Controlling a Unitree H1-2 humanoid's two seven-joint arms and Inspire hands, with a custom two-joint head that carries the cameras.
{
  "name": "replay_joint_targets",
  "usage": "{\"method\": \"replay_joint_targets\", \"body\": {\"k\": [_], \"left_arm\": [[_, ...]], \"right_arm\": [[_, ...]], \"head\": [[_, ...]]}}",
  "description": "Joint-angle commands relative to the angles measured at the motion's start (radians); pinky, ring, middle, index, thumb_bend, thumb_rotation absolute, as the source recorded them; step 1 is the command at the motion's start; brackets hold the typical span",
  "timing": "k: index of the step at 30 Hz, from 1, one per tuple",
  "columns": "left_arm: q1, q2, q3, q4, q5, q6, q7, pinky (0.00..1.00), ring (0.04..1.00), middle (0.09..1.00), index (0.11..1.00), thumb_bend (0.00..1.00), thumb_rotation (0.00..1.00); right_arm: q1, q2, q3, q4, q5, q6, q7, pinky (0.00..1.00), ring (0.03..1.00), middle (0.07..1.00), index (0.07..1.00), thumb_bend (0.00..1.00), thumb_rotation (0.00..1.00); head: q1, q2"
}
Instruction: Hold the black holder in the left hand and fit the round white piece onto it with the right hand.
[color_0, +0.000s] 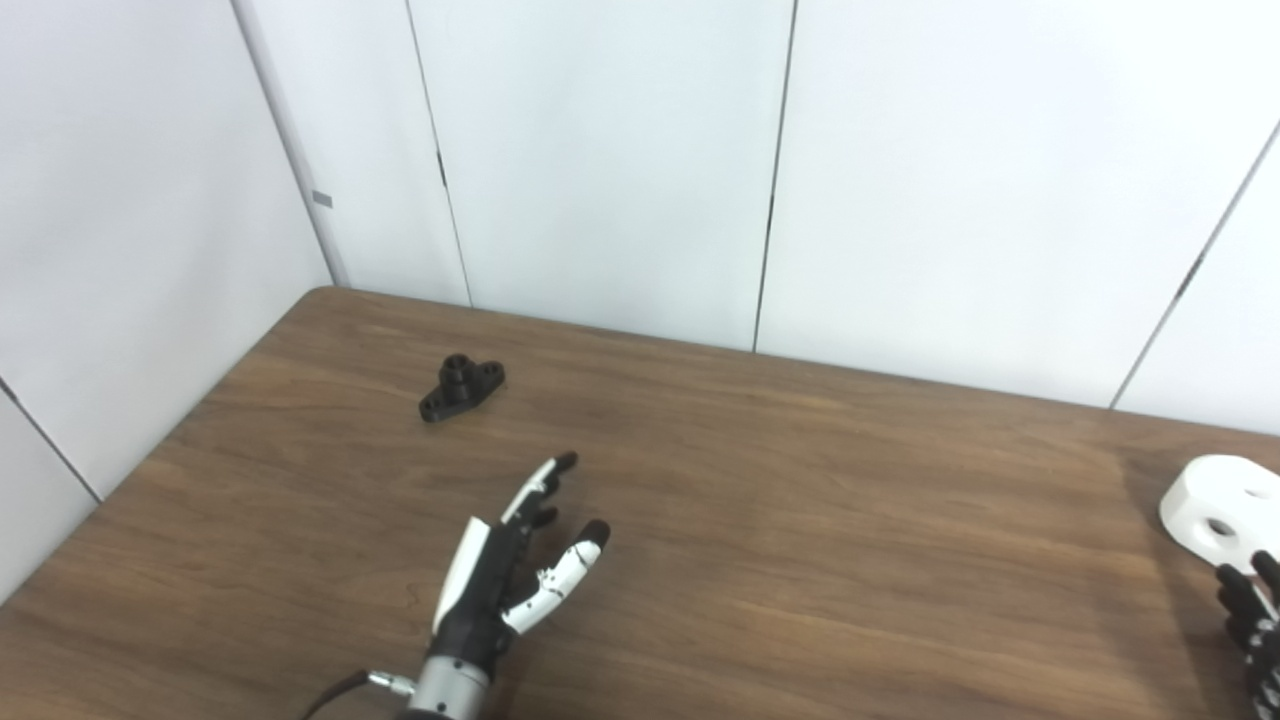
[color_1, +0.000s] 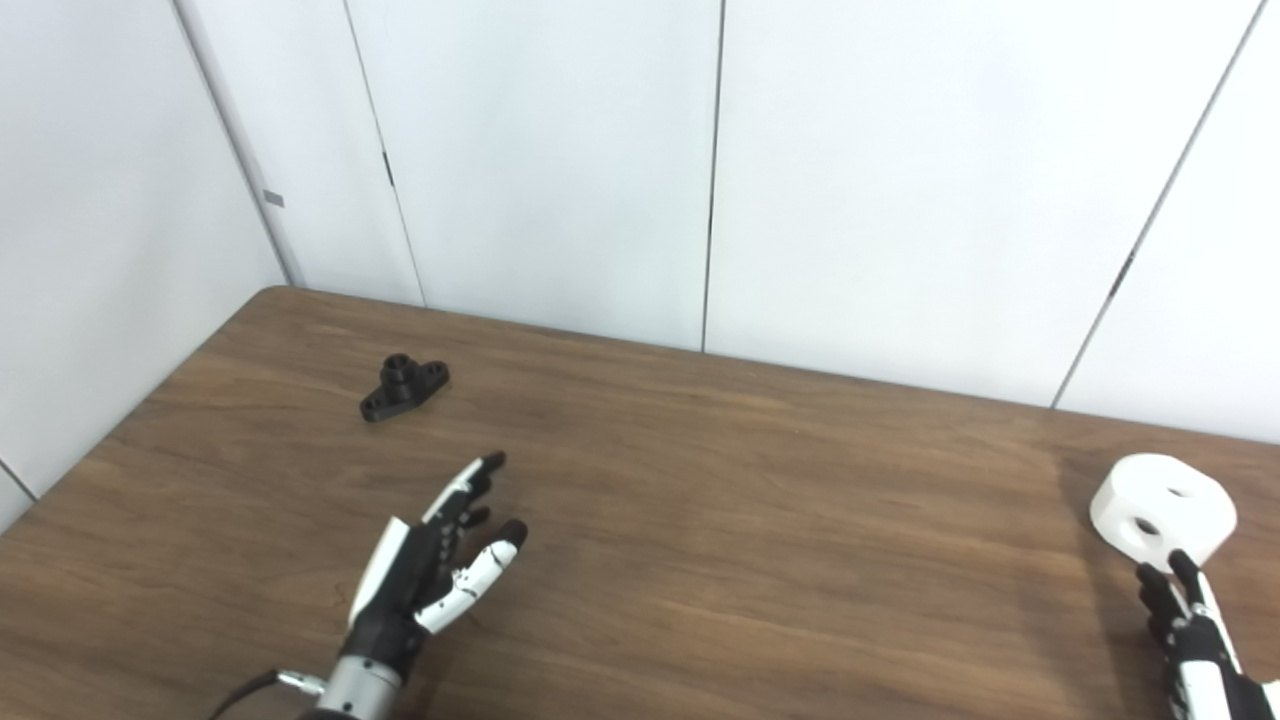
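holder (color_0: 461, 387) lies far left on the table (color_0: 800, 520), white piece (color_1: 1162, 510) far right. left hand (color_0: 510, 570) splayed, empty; right hand (color_1: 1190, 625) seems spread, empty. small, low holder could skid from a shallow pinch.

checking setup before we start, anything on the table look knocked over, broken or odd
Nothing stands out. The small black plastic holder sits flat near the far left corner, the round white piece near the right edge, both intact on the brown wooden table.
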Motion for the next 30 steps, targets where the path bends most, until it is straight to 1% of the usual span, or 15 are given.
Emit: {"method": "replay_joint_targets", "body": {"k": [1,3,4,6,7,9,11,13,15,17,20,22,24,27,30], "left_arm": [[-0.055,0.032,0.026,-0.076,0.054,0.051,0.016,0.91,0.96,0.971,0.92,0.61,0.3],[-0.086,0.052,0.05,-0.095,0.075,0.093,0.013,0.94,0.977,0.984,0.918,0.63,0.28],[-0.105,0.067,0.062,-0.094,0.087,0.104,0.015,0.95,0.975,0.976,0.911,0.65,0.26],[-0.135,0.096,0.079,-0.085,0.117,0.116,0.022,0.93,0.967,0.964,0.902,0.67,0.24],[-0.148,0.112,0.085,-0.076,0.136,0.12,0.026,0.9,0.948,0.955,0.899,0.69,0.25],[-0.172,0.141,0.098,-0.056,0.159,0.118,0.033,0.89,0.939,0.951,0.899,0.72,0.28],[-0.196,0.162,0.113,-0.041,0.165,0.122,0.037,0.95,0.964,0.952,0.899,0.74,0.27],[-0.218,0.178,0.127,-0.024,0.173,0.13,0.04,0.97,0.97,0.953,0.898,0.74,0.26],[-0.246,0.204,0.134,0.001,0.217,0.153,0.049,0.93,0.961,0.953,0.887,0.74,0.29],[-0.272,0.228,0.141,0.036,0.246,0.156,0.067,0.87,0.939,0.94,0.869,0.75,0.3],[-0.315,0.27,0.151,0.105,0.253,0.147,0.078,0.85,0.938,0.937,0.86,0.75,0.29],[-0.339,0.298,0.153,0.164,0.25,0.118,0.088,0.85,0.932,0.931,0.857,0.76,0.3],[-0.361,0.325,0.145,0.22,0.256,0.097,0.099,0.84,0.926,0.926,0.853,0.77,0.34],[-0.395,0.357,0.124,0.29,0.29,0.1,0.12,0.86,0.938,0.924,0.853,0.78,0.4],[-0.424,0.389,0.096,0.353,0.333,0.097,0.145,0.92,0.941,0.916,0.846,0.8,0.43]], "right_arm": [[0.035,0.022,0.007,0.052,-0.001,0.004,-0.012,1.0,0.962,0.94,1.0,0.58,1.0],[0.037,0.024,0.008,0.047,-0.01,0.005,-0.017,1.0,0.959,0.935,0.999,0.58,1.0],[0.037,0.025,0.009,0.047,-0.011,0.001,-0.018,1.0,0.952,0.935,0.999,0.58,1.0],[0.037,0.027,0.01,0.048,-0.013,-0.004,-0.018,1.0,0.943,0.936,0.998,0.58,1.0],[0.037,0.028,0.011,0.049,-0.016,-0.006,-0.018,1.0,0.943,0.936,0.997,0.58,1.0],[0.037,0.029,0.013,0.052,-0.022,-0.012,-0.02,1.0,0.945,0.936,0.996,0.59,1.0],[0.036,0.03,0.013,0.055,-0.03,-0.013,-0.025,1.0,0.942,0.934,0.993,0.59,1.0],[0.037,0.033,0.014,0.052,-0.032,-0.007,-0.026,1.0,0.946,0.932,0.991,0.59,1.0],[0.039,0.035,0.014,0.049,-0.032,-0.001,-0.027,1.0,0.953,0.928,0.993,0.59,1.0],[0.041,0.036,0.015,0.044,-0.035,0.006,-0.028,1.0,0.958,0.922,0.993,0.6,1.0],[0.044,0.041,0.015,0.036,-0.037,0.016,-0.034,1.0,0.955,0.906,0.987,0.58,1.0],[0.045,0.044,0.014,0.032,-0.025,0.024,-0.031,1.0,0.961,0.901,0.985,0.57,1.0],[0.046,0.045,0.015,0.027,-0.021,0.03,-0.031,1.0,0.975,0.903,0.989,0.58,1.0],[0.049,0.047,0.016,0.019,-0.025,0.035,-0.036,1.0,0.98,0.901,0.987,0.58,1.0],[0.052,0.05,0.016,0.009,-0.016,0.05,-0.036,1.0,0.992,0.902,0.986,0.59,1.0]], "head": [[-0.002,0.001],[-0.003,0.002],[-0.005,0.002],[-0.008,0.002],[-0.009,0.001],[-0.011,0.0],[-0.014,-0.001],[-0.019,-0.001],[-0.02,0.0],[-0.021,0.0],[-0.022,0.002],[-0.024,0.003],[-0.026,0.004],[-0.028,0.005],[-0.029,0.005]]}}
